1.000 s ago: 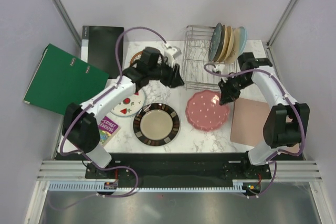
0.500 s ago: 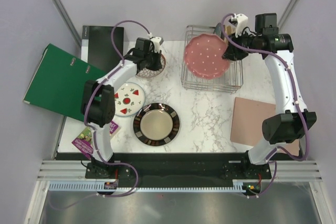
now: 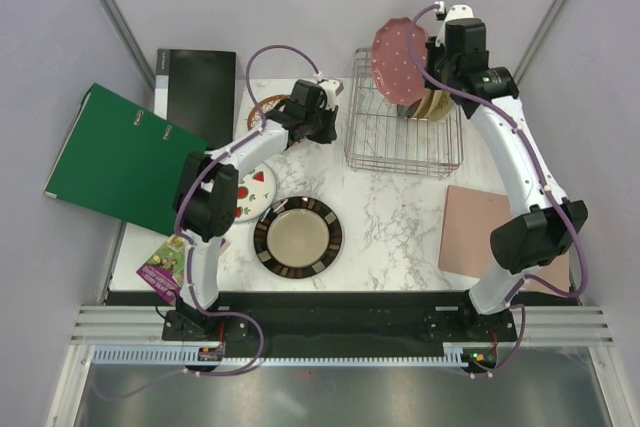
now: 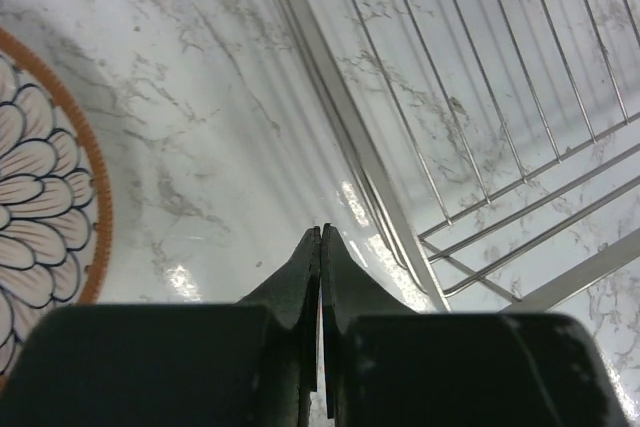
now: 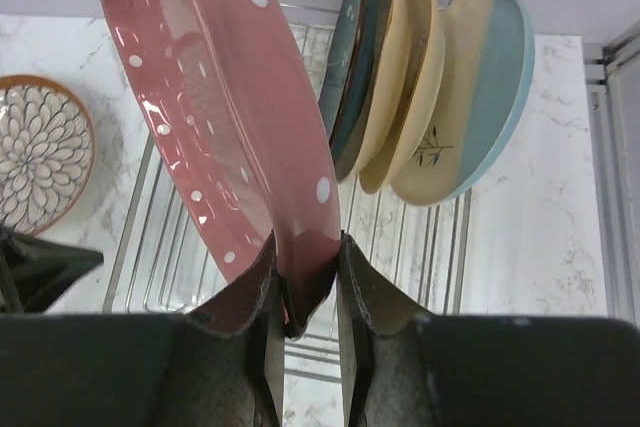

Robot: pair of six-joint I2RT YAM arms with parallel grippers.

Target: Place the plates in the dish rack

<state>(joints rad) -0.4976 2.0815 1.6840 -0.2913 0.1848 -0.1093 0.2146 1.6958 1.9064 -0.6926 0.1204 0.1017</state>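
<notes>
Plate [image 3: 398, 59] above dish rack [image 3: 385, 142]

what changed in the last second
The right claw lifted the pink dotted plate off the table and now holds it on edge over the dish rack. The left claw shut, empty, beside the rack. The dark-rimmed plate and fruit plate stayed put.

The bench [image 4: 200, 137] is white marble-look, smooth and glossy enough to throw highlights. The rack [image 4: 345, 122] is bright silvery metal wire. The pink plate [image 5: 220, 107] has a wet-looking ceramic glaze full of reflections, while the racked plates [image 5: 440, 97] show a softer sheen. The right fingers [image 5: 240, 307] look dark, matt and grainy; the left fingers [image 4: 290, 287] are black and smoother. The board [image 3: 480, 232] looks matt.
</notes>
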